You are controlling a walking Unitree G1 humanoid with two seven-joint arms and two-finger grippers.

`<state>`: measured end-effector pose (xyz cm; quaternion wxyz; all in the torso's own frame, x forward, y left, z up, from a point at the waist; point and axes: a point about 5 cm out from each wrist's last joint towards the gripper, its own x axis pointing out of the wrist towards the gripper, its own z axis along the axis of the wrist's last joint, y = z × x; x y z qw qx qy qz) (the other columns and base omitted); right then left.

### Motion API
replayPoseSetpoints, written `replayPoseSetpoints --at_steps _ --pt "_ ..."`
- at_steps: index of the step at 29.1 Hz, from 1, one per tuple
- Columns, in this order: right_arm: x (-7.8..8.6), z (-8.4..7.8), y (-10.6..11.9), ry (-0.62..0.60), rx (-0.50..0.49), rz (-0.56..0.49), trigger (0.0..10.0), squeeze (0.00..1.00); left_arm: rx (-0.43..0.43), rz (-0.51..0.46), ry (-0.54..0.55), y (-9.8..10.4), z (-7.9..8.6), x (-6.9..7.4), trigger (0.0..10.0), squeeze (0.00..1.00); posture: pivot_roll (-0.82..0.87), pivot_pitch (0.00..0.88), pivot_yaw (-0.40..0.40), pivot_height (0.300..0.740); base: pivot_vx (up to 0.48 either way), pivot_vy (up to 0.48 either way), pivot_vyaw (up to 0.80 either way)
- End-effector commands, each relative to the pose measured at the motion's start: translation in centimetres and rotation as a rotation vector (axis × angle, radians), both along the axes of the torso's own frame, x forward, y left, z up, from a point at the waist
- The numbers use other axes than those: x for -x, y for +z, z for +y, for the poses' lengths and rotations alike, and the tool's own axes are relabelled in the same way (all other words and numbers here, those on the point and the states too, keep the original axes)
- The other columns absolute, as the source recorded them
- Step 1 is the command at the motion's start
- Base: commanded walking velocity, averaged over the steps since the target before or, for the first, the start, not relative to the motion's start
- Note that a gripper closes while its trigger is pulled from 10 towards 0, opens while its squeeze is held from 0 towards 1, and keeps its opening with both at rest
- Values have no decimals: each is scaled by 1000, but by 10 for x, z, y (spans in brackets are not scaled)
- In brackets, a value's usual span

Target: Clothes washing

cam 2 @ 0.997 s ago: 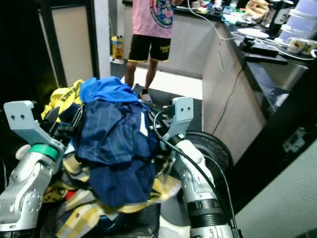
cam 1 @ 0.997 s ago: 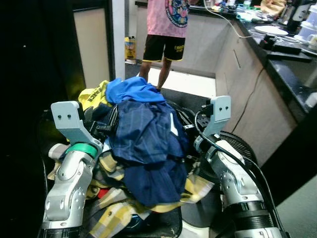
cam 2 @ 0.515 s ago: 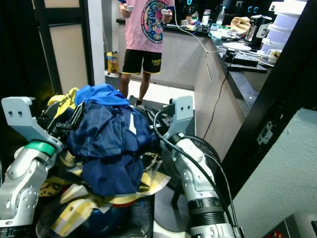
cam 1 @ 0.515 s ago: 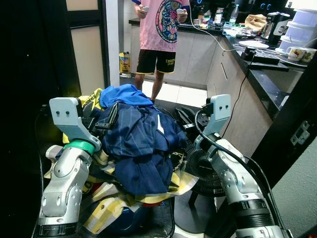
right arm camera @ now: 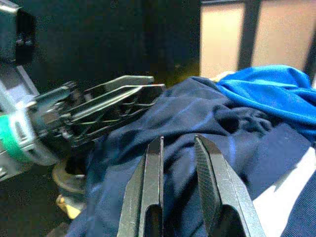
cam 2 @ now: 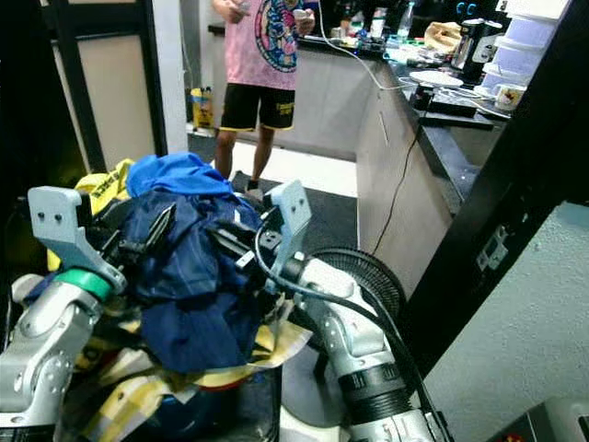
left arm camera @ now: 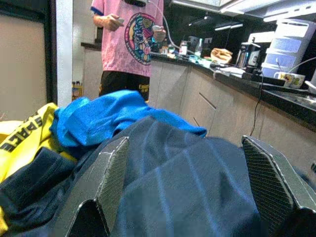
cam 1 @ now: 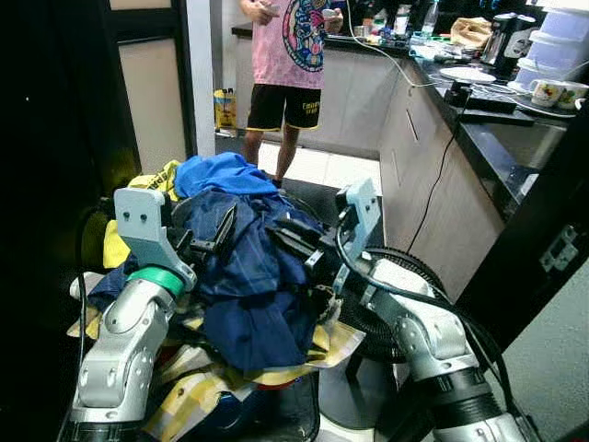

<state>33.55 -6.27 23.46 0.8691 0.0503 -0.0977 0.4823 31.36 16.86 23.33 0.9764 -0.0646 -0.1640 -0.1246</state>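
A heap of clothes rests between my two arms: a navy checked garment [cam 1: 258,276] on top, a bright blue one [cam 1: 221,173] behind it, a yellow one [cam 1: 156,180] at the far left and a yellow plaid shirt [cam 1: 198,387] underneath. My left gripper [left arm camera: 185,140] is open, its fingers spread wide against the navy cloth on the heap's left side. My right gripper [right arm camera: 177,139] reaches across the top of the heap toward the left one, its fingers close together over the navy cloth with only a thin gap and nothing seen pinched.
A person [cam 1: 290,55] in a pink shirt and black shorts stands ahead. A dark kitchen counter [cam 1: 497,101] with cups and a kettle runs along the right. A black floor fan [cam 1: 405,267] stands low on the right. A dark door frame [cam 1: 55,138] closes the left.
My right gripper has swung left from the heap's right side onto its top, toward the left gripper. The left arm has hardly moved. The camera has shifted.
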Motion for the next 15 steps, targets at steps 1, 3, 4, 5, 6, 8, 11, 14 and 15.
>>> replayPoseSetpoints --at_steps 1,3,4,5,6,8,11,14,15 --pt "-1 0 -5 -8 11 20 10000 0 0 19 -14 -4 -2 1 10000 1000 21 26 -62 740 0 0 0" --pt "-3 0 -7 -31 18 20 10000 0 -2 22 -12 -5 -1 1 10000 1000 21 26 -62 740 0 0 0" --pt "-6 -2 -8 -60 24 21 10000 0 -1 24 -16 -5 0 1 10000 1000 18 25 -59 740 0 0 0" --pt "-6 -2 -8 -60 24 21 10000 0 -1 24 -16 -5 0 1 10000 1000 18 25 -59 740 0 0 0" --pt "-9 -4 -8 -92 28 18 10000 0 0 25 -18 -5 0 1 10000 1000 18 25 -59 740 0 0 0" --pt "-12 -7 -8 -120 29 18 10000 0 2 26 -22 -5 0 1 10000 1000 15 24 -56 740 0 0 0" --pt "-18 -15 -6 -192 13 18 10000 0 6 28 -27 -5 -1 0 10000 1000 12 23 -53 740 0 0 0" --pt "-30 -38 5 -360 -63 32 10000 0 12 28 -37 -5 -3 -1 10000 1000 7 21 -47 740 0 0 0" --pt "-30 -38 5 -360 -63 32 10000 0 12 28 -37 -5 -3 -1 10000 1000 7 21 -47 740 0 0 0"
